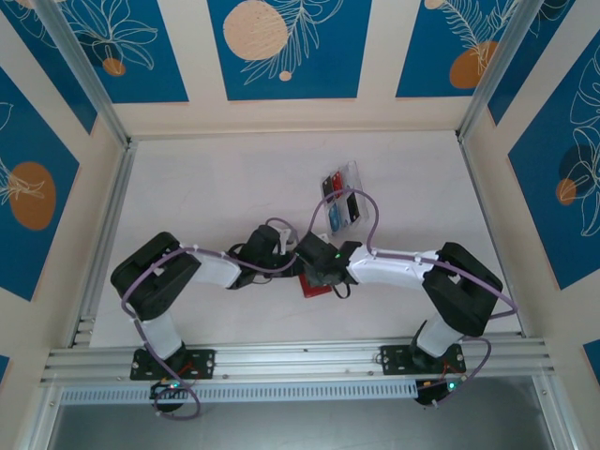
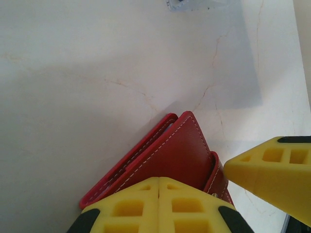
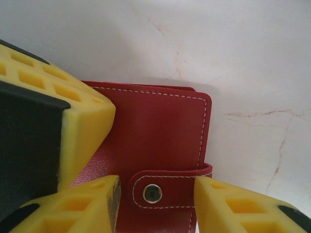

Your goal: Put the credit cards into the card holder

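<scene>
A closed red wallet, grained like leather with white stitching, lies flat on the veined white table. The left gripper, blocky yellow, is pinched shut over the wallet's cover. The right gripper is half open, straddling the snap tab and holding nothing.

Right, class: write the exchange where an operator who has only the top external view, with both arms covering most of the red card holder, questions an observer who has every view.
Operator: Is the card holder open?
Observer: No. In the right wrist view the card holder lies closed, with its snap tab down across the front.
Operator: Where do the right jaws stand?
Observer: Apart, one on each side of that snap tab.
</scene>
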Robot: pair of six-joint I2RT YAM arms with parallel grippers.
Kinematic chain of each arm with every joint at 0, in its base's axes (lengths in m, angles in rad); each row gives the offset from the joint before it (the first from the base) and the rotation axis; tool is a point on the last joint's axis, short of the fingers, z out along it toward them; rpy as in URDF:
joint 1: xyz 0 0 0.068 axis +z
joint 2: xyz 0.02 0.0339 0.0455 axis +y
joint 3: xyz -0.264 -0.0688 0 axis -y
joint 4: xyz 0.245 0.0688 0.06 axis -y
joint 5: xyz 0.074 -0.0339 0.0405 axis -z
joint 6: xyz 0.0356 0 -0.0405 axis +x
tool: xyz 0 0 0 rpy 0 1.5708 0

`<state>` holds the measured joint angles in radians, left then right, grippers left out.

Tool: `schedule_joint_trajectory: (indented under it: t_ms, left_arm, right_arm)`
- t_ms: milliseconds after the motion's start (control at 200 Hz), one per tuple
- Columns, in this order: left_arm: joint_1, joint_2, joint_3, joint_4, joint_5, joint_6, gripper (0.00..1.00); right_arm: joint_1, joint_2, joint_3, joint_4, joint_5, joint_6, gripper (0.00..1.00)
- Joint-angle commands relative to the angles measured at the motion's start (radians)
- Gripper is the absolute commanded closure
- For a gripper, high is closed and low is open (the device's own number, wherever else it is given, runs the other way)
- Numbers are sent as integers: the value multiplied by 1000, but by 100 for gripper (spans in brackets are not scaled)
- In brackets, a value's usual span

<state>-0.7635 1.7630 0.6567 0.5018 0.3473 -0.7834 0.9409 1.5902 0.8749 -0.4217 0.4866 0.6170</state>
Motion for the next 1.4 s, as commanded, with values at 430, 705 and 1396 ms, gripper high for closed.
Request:
schedule_joint_trajectory:
  t_ms: [430,705,1396]
  left_arm:
    - [-18,33,-72,-6,-26,-14,100]
    - [-18,21,-95,-12,-42,-4,100]
    - [-19,-13,-63,-69,2,59,100]
  right_arm:
    - [64,155,43,-81,185,96,79]
    - [58,96,28,-115,216,124,100]
    - [-213,-137,-165,-39,-37,285,75]
